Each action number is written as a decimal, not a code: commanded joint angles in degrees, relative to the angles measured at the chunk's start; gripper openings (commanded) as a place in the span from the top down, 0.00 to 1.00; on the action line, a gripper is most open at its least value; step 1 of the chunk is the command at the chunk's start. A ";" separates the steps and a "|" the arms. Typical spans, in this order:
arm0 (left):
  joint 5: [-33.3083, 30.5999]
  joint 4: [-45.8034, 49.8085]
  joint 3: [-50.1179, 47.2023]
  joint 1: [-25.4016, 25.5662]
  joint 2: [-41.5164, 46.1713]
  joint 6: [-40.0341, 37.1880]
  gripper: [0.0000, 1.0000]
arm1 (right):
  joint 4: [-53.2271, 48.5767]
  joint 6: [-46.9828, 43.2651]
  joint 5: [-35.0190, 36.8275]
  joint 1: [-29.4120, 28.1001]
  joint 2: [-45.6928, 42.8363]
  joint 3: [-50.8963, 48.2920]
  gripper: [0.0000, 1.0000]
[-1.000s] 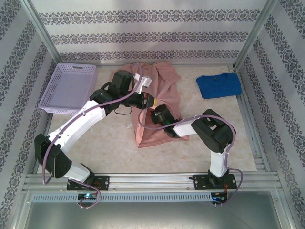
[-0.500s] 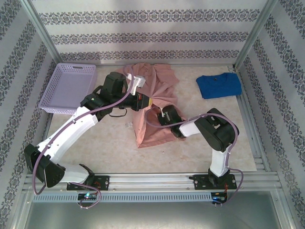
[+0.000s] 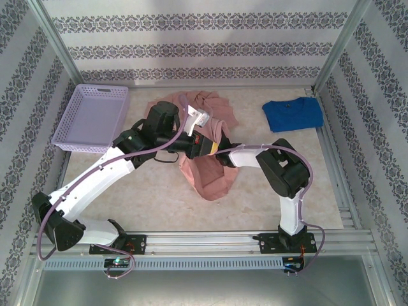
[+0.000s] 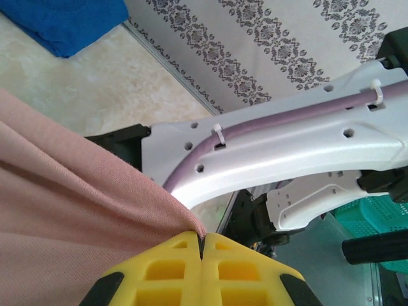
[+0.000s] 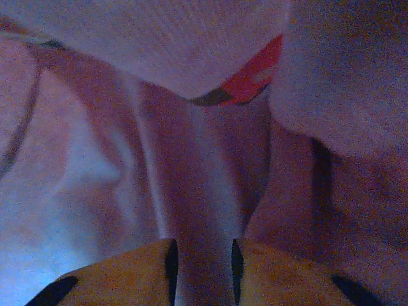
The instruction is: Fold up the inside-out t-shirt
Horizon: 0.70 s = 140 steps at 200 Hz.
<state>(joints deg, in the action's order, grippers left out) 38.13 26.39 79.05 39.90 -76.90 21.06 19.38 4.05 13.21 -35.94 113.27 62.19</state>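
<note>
Top external view has the inside-out t-shirt (image 3: 209,180) bunched mid-table between both wrists on the pale marbled table (image 3: 146,197), with a lilac basket (image 3: 92,118) far left, a blue t-shirt (image 3: 293,115) far right and patterned walls around. Left wrist view shows the left gripper (image 4: 202,239) pinched tight on a pink edge; I judge the cloth should be drawn out taut and low. Right wrist view shows the right gripper (image 5: 203,255) narrowly parted with pink cloth in the gap; whether it bites I cannot tell, so it needs a sure hold first.
</note>
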 commanded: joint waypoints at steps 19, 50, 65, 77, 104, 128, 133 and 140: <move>0.33 -3.22 4.02 1.15 4.56 -0.76 1.00 | -7.21 -4.04 1.19 1.15 0.02 1.84 0.62; -2.73 -3.93 6.22 1.15 4.25 -1.15 1.00 | -16.10 -7.00 1.50 1.02 1.69 6.82 0.55; -3.01 -4.45 6.46 1.15 4.17 -1.02 1.00 | -17.94 -7.96 2.23 1.15 2.41 8.36 0.51; -3.41 -4.52 6.34 1.17 4.25 -1.09 1.00 | -18.68 -8.50 1.59 1.64 2.71 9.35 0.49; -3.00 -4.81 5.63 1.17 4.39 -1.29 1.00 | -23.53 -9.32 -1.99 2.57 4.61 13.33 0.43; -2.50 -5.45 5.46 1.15 4.13 -1.17 1.00 | -26.61 -12.13 -0.48 1.24 5.44 15.68 0.38; -2.17 -5.62 5.57 1.16 4.08 -1.11 1.00 | -27.01 -12.79 -0.14 0.85 5.53 16.04 0.38; -1.76 -5.90 5.83 1.15 3.97 -0.96 1.00 | -27.34 -13.63 0.20 0.44 5.67 16.58 0.38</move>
<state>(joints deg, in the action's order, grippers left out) 33.82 24.82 83.81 40.05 -74.13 20.99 -2.76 -5.85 12.60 -34.28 117.51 75.94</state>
